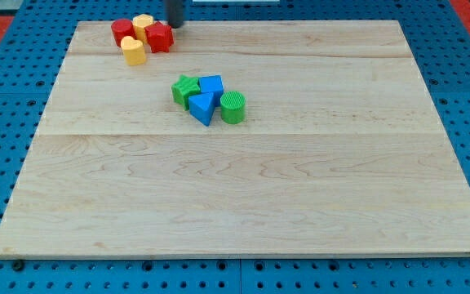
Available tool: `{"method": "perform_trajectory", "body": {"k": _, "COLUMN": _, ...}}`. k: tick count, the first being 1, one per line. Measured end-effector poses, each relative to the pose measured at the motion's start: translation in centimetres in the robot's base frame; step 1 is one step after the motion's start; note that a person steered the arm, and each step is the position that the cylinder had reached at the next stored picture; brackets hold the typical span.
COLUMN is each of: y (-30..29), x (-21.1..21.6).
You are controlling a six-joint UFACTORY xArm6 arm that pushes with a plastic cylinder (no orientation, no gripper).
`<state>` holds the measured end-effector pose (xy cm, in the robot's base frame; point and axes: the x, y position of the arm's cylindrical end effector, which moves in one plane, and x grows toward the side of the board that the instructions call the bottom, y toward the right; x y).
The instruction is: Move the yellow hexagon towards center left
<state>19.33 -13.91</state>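
Yellow hexagon [144,24] sits far left for you, wedged between two red blocks [160,37]; my tip [174,24], gripping nothing, just right of them.

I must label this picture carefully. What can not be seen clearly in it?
- My tip: the rod is blurred and cut off by the view's top; whether it touches the red block beside it is unclear.
- Yellow blocks: too small to tell which is the hexagon.
- Green block: partly hidden behind the blue blocks.
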Motion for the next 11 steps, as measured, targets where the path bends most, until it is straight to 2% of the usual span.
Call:
{"method": "perform_trajectory", "body": {"k": 2, "y": -1.4, "x": 1.3}}
{"method": "perform_trajectory", "body": {"k": 3, "y": -0.7, "x": -0.1}}
{"method": "perform_trajectory", "body": {"k": 4, "y": -5.7, "x": -0.1}}
{"method": "perform_trajectory", "body": {"k": 5, "y": -8.1, "x": 0.8}}
{"method": "perform_trajectory", "body": {"k": 6, "y": -6.0, "x": 2.3}}
{"method": "perform_trajectory", "body": {"k": 9, "y": -1.7, "x": 15.0}}
{"method": "perform_trajectory", "body": {"k": 10, "y": -4.2, "x": 14.9}}
{"method": "perform_trajectory", "body": {"k": 11, "y": -9.3, "x": 11.4}}
